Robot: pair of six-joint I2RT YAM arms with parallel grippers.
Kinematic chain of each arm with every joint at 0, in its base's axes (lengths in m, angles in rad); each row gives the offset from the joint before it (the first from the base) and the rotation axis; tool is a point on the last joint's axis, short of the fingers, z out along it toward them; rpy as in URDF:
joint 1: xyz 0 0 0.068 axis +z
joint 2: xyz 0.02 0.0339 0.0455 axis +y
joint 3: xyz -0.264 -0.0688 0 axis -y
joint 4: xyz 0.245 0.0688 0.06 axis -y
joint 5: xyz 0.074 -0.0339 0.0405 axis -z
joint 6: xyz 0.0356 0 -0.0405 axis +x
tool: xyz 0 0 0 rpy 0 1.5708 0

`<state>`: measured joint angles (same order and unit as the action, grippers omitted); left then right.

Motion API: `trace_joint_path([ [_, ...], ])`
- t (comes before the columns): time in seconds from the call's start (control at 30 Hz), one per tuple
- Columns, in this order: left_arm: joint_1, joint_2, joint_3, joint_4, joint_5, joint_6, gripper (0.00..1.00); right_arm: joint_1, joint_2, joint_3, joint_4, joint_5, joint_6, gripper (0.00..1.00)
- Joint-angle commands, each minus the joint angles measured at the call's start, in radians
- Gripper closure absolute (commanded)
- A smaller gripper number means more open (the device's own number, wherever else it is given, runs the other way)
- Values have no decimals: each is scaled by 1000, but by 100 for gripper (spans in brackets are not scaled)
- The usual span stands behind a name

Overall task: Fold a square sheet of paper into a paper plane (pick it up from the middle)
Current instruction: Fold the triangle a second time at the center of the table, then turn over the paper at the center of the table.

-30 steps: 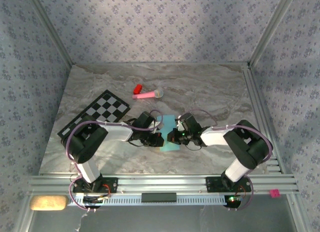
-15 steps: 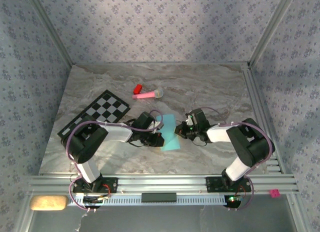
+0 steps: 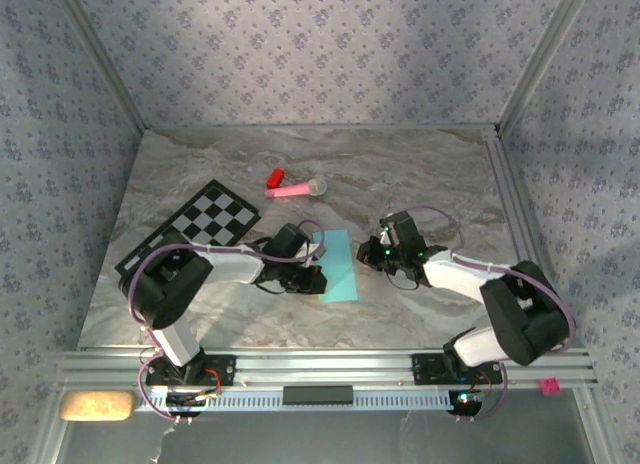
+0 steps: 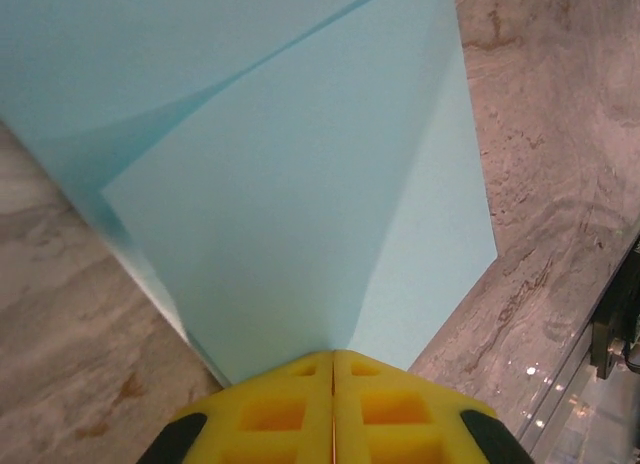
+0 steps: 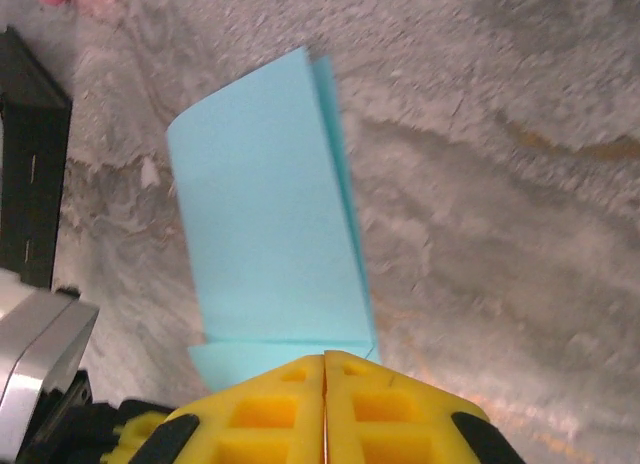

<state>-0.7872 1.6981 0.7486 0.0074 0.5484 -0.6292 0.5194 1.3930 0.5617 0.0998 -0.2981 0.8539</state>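
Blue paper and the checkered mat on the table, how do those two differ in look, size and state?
Colour: the blue paper is plain light blue; the checkered mat is black-and-white squares. Size: the paper looks smaller than the mat. State: the paper is folded, with layers overlapping; the mat lies open and flat. Both rest on the marble table.

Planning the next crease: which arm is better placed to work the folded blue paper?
Left, likely: the left gripper, closed, meets the sheet of paper at its left edge, while the right gripper, also closed, stands off its right side.
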Motion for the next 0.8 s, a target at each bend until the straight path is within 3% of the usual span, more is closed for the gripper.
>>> trace_joint_path([
  [0.0, 1, -74, 75, -91, -19, 9, 85, 31, -57, -13, -115, 54, -10, 89],
  [0.17, 32, -104, 178, -203, -60, 76, 81, 75, -154, -72, -151, 96, 53, 82],
  [0.3, 50, -29, 255, -274, -88, 144, 82, 96, -193, -91, -198, 125, 122, 71],
  [0.57, 49, 71, 303, -289, -87, 169, 86, 145, -173, -84, -178, 84, 159, 65],
  [0.7, 49, 105, 309, -315, -135, 187, 87, 210, -181, -38, -326, 263, 204, 63],
  [0.77, 49, 117, 300, -308, -147, 192, 88, 221, -173, -27, -336, 265, 200, 62],
])
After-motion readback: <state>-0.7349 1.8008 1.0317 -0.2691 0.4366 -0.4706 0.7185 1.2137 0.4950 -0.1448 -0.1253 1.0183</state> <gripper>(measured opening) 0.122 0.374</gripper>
